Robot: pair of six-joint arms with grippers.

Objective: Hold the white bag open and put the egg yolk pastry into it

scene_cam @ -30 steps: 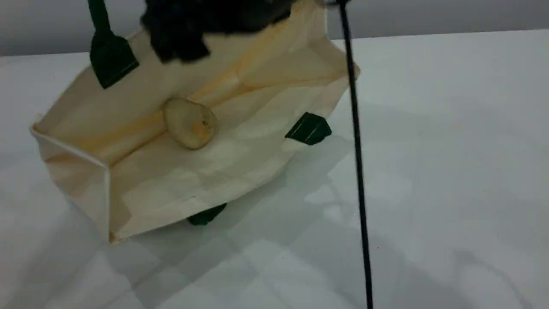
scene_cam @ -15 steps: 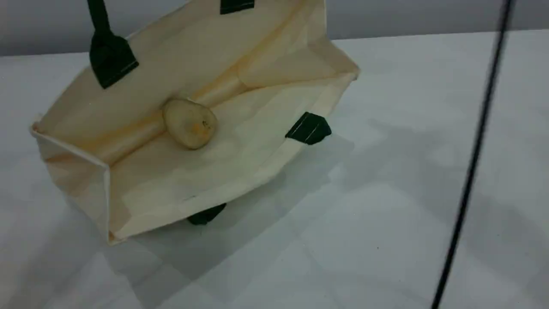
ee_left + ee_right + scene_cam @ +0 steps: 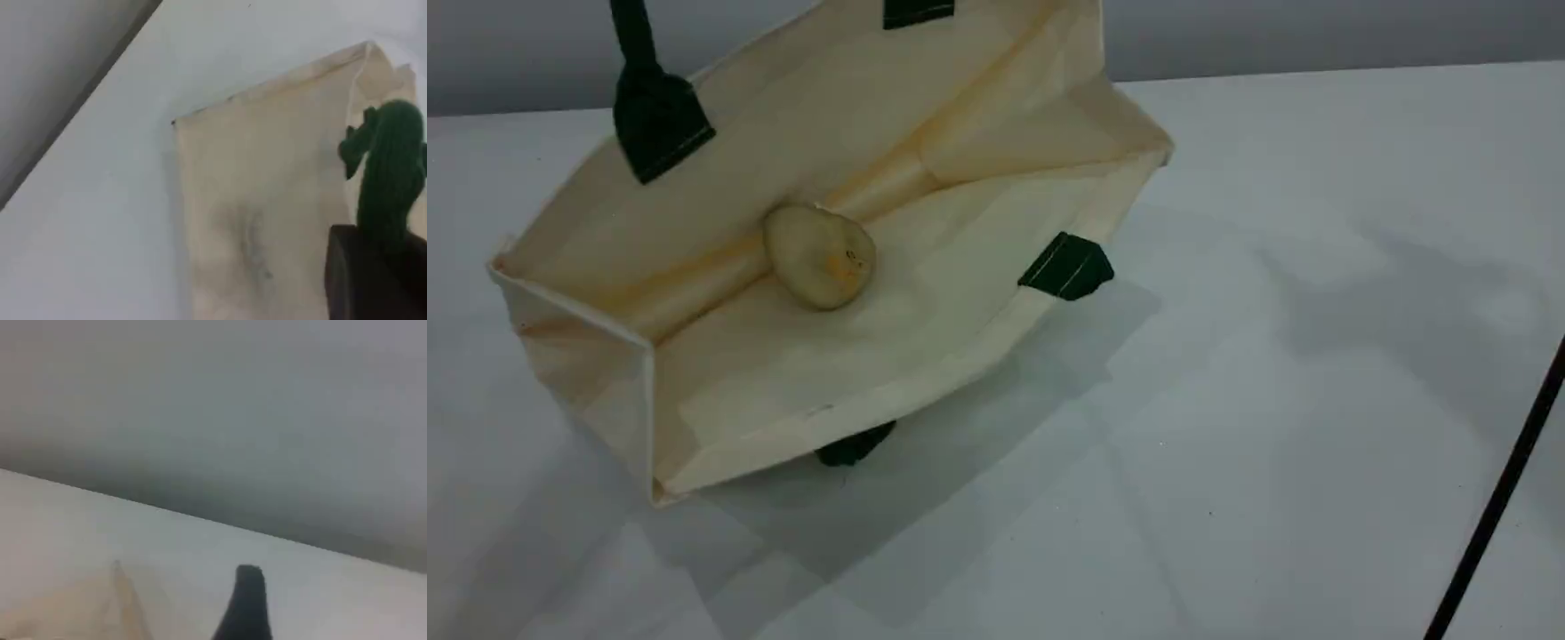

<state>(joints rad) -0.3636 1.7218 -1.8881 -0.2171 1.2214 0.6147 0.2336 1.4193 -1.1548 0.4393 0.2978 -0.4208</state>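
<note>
The white bag (image 3: pixel 960 124) lies tipped on the table with its mouth held open toward the camera. Inside, on the lower wall, rests the egg yolk pastry (image 3: pixel 818 256), a tan ball. One dark green rope handle (image 3: pixel 633 44) rises out of the top edge. In the left wrist view my left gripper (image 3: pixel 381 248) is shut on that green handle (image 3: pixel 392 167), above the bag's cream side (image 3: pixel 267 200). My right gripper (image 3: pixel 245 603) shows one dark fingertip over bare table, open, with nothing in it. Neither gripper appears in the scene view.
A thin black cable (image 3: pixel 1498 502) crosses the lower right corner of the scene view. Dark green tabs (image 3: pixel 1067 267) sit on the bag's near rim. A grey wall (image 3: pixel 1316 31) stands behind the table's far edge.
The dark arm over the bag's mouth has left the scene view. The black cable has swung from the middle to the lower right. Bag and pastry have stayed put.
</note>
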